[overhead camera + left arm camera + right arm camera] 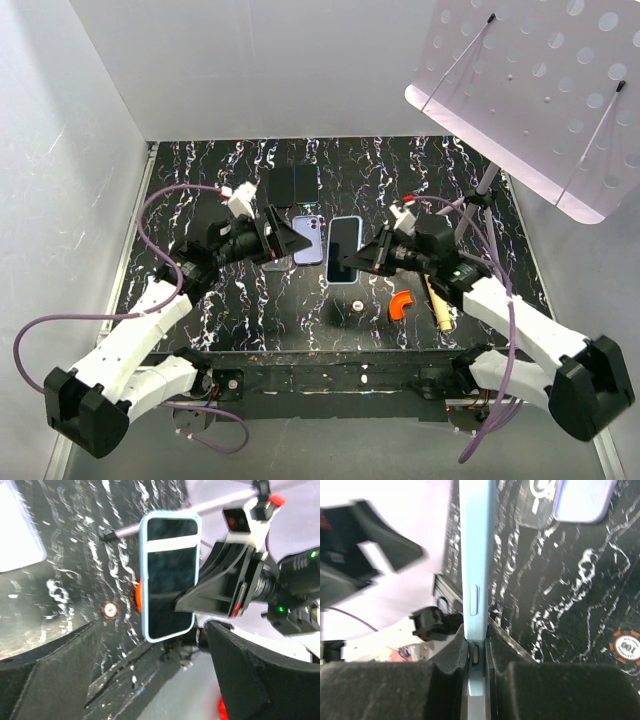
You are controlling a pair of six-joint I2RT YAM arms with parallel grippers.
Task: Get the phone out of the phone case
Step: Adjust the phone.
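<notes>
Okay, black marbled bench (pixel 250 300), one; perforated board (pixel 540 90) hangs over its far right corner, one. Two arms, two claws.

Right claw (pixel 476 645) is pressed together on the long edge of the phone case (pixel 477 555), pinching it near the side buttons. The case is held up off the bench at centre, nearly flat. The phone (pixel 170 580) sits inside it, screen up. The left claw (pixel 288 238) is spread wide, holds nothing and is just beside the phone.

Handling, judged: phone is rigid, glassy and slick, fragile if dropped. Case looks like a soft pale-blue shell with a bendy lip. Best hold is probably the case rim at a corner, peeling it back while the other claw pins the phone by its edges, not the glass.

Counts:
- one blue-cased phone
- one lilac phone or case (pixel 308 240) flat on the bench, cannot tell which
- two dark flat slabs (pixel 293 185) side by side at the back
- one wooden stick (pixel 437 303)
- one orange curved piece (pixel 400 305)
- one poker chip (pixel 356 305)
</notes>
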